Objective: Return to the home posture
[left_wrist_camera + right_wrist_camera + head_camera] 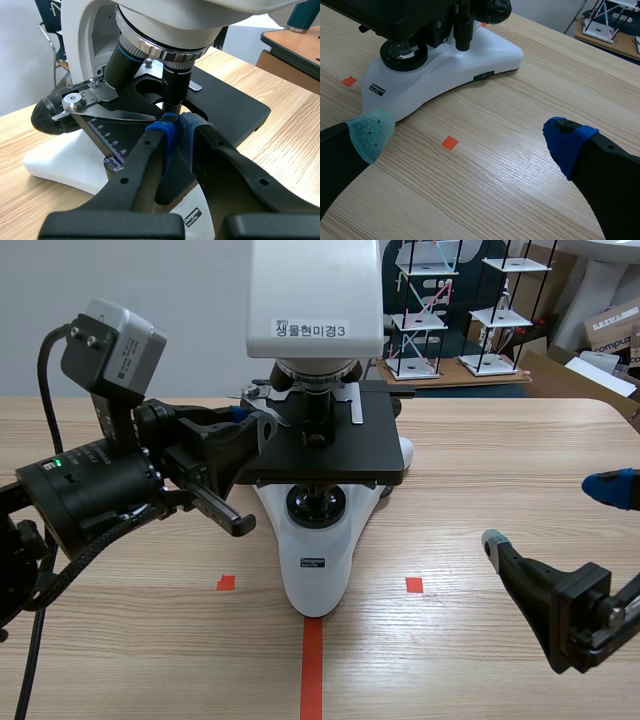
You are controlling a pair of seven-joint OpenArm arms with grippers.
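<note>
- While the left gripper (177,127) sits closed over the stage (225,107) under the objective (176,82), lifting could strike it.
- Open at four o'clock of the microscope (318,580), the right gripper (469,137) risks little.

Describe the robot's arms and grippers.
Both are black. The left arm carries a grey boxy camera, a black cable and a green light. The right gripper has thick fingers with dotted pads, one grey-green, one blue.
</note>
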